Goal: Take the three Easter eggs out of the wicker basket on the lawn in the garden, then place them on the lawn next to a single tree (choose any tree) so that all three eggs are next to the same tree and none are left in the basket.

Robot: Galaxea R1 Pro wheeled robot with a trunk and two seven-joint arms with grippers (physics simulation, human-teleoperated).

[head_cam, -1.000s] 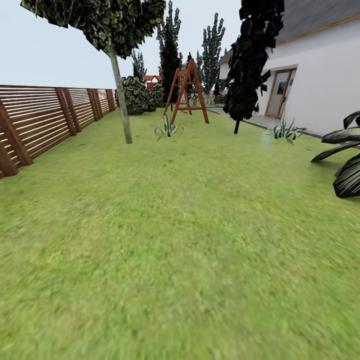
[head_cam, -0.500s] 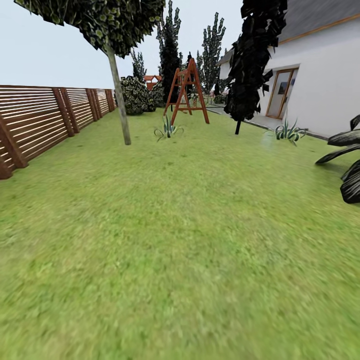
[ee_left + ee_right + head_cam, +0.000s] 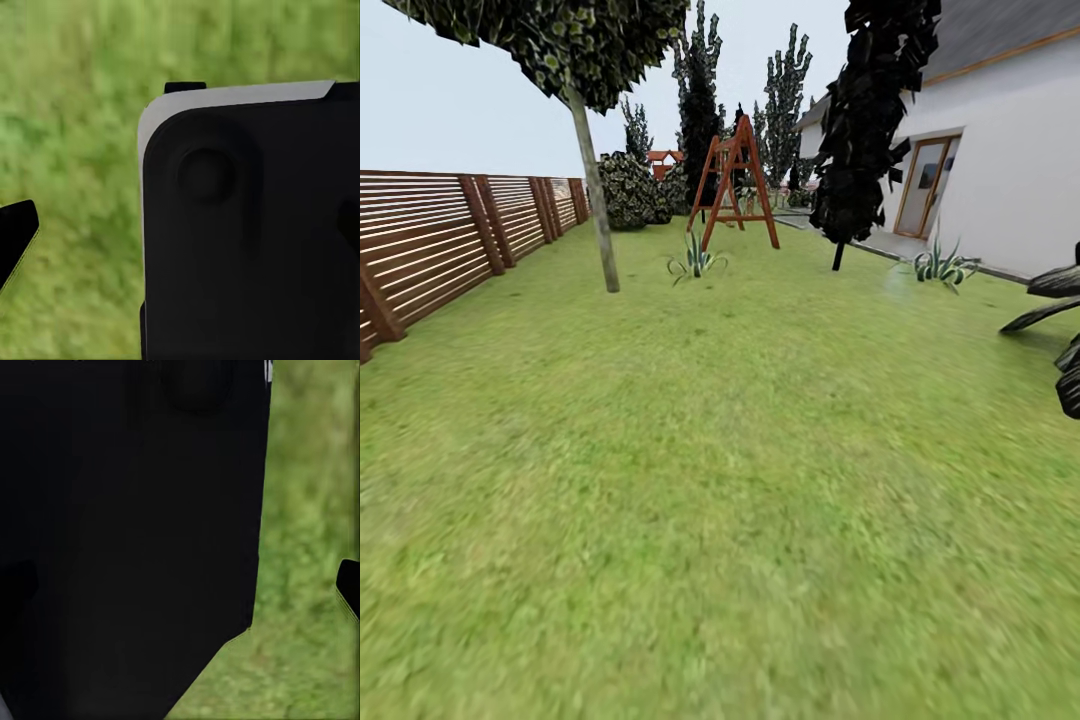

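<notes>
Across the lawn, tree crown cut off, wrist views blocked by dark housing, gripper states indiscernible

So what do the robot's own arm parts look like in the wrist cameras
Left wrist view: a matte black rounded-corner body with a pale grey rim, a round raised boss and a black fingertip at the edge, over lawn. Right wrist view: a plain black panel, no markings or cables.
</notes>
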